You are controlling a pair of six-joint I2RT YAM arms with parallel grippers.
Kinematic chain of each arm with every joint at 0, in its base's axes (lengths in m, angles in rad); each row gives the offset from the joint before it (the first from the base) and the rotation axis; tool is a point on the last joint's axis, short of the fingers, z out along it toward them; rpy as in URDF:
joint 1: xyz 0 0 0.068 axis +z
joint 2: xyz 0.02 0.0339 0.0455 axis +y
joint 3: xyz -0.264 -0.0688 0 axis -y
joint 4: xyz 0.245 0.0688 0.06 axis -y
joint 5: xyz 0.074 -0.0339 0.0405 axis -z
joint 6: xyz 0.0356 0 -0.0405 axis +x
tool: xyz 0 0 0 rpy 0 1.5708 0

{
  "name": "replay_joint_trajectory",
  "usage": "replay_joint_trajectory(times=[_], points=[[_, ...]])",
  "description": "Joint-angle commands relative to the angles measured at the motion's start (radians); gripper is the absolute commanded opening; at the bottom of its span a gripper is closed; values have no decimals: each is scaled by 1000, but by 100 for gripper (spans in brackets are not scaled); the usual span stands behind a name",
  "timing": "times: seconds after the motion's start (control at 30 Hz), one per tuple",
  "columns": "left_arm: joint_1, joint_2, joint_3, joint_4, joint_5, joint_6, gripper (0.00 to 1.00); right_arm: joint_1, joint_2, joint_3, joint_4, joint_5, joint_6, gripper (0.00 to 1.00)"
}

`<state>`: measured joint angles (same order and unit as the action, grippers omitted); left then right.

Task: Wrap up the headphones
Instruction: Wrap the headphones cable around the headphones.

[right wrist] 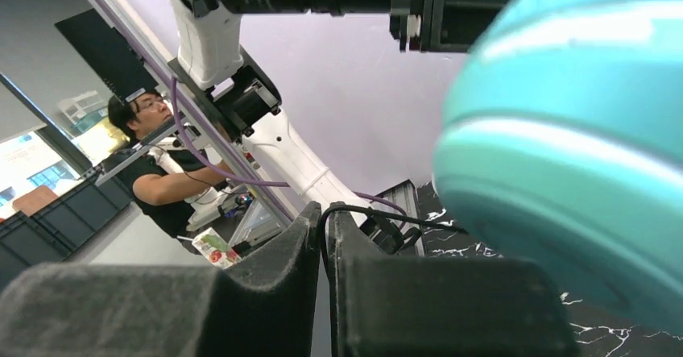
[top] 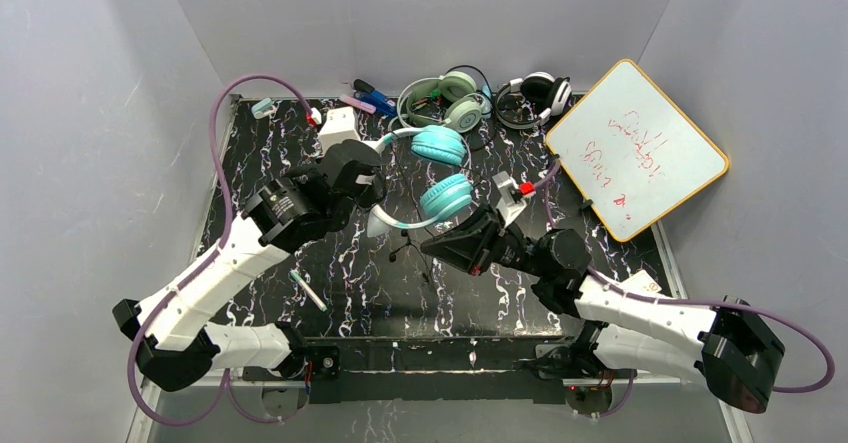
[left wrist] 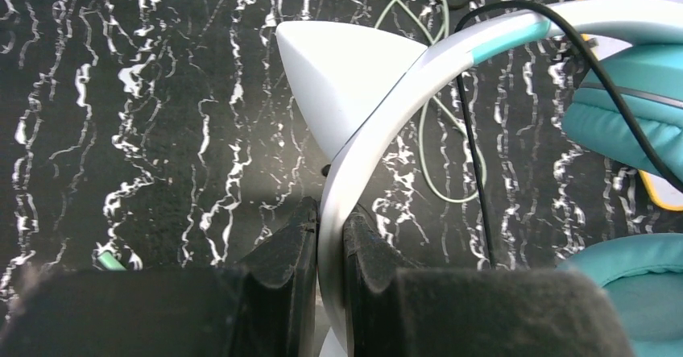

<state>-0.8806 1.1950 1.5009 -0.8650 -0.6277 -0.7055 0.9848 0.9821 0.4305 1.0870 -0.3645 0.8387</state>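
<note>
**A:** A black, white-veined table (top: 265, 158) is sitting inside plain grey walls. Where are the headphones lying?

**B:** The teal headphones (top: 440, 146) are hanging mid-table between the two arms, seemingly lifted off the surface. A mint-green pair (top: 445, 98) and a black-and-white pair (top: 535, 98) are lying at the far edge.

**A:** How are they likely to handle?

**B:** Probably light. The white headband (left wrist: 387, 123) looks stiff and smooth, so perhaps slippery. The thin black cable (right wrist: 362, 212) is limp and could snag. The band beside the cat ear (left wrist: 338, 75) seems the firmest hold.

**A:** And the arms?

**B:** The left gripper (top: 372, 185) is reaching in from the left, jaws clamping that band just below the ear. The right gripper (top: 435, 245) is tilting upward beside the nearer cup, jaws nearly together, pinching the cable.
</note>
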Motion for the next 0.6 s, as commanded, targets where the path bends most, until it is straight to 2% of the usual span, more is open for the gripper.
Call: replay_joint_trajectory(times=[0.0, 0.17, 0.3, 0.57], points=[[2, -21, -45, 83, -159, 38, 0, 11, 30, 115, -38, 12, 12, 17], [2, -35, -121, 125, -206, 67, 0, 12, 68, 128, -25, 85, 49, 24], [2, -75, -194, 169, -246, 95, 0, 12, 86, 154, -49, 112, 56, 26], [2, -106, -285, 193, -277, 186, 0, 12, 100, 275, -216, 124, 20, 25]])
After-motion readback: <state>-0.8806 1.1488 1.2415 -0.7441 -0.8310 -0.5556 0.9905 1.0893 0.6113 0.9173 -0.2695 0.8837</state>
